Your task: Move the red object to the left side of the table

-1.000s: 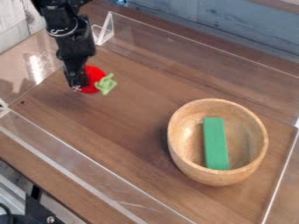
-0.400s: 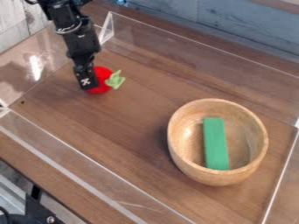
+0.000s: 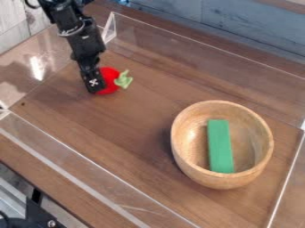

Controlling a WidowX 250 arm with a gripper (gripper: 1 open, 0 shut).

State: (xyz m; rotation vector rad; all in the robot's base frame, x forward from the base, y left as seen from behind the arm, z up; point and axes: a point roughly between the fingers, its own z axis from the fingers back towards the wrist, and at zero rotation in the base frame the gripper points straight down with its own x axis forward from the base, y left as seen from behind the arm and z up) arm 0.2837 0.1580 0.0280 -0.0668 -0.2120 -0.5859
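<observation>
The red object [image 3: 110, 79], a small strawberry toy with a green leafy top, lies on the dark wood table [image 3: 161, 85] at the far left. My black gripper [image 3: 95, 85] points steeply down at it. One finger marked with a white X covers the toy's left side, and the other finger is hidden behind it. Red shows to the right of the finger, with the leaves pointing right. The view does not show whether the jaws still press on the toy.
A wooden bowl [image 3: 181, 134] holding a green rectangular block [image 3: 219, 145] stands at the right front. Low clear acrylic walls [image 3: 71, 165] border the table. A clear angled piece [image 3: 107, 29] stands at the back left behind the arm.
The gripper came down and slightly right, bringing the red object onto the tabletop. In the last half second the gripper and the red object moved a little further right.
</observation>
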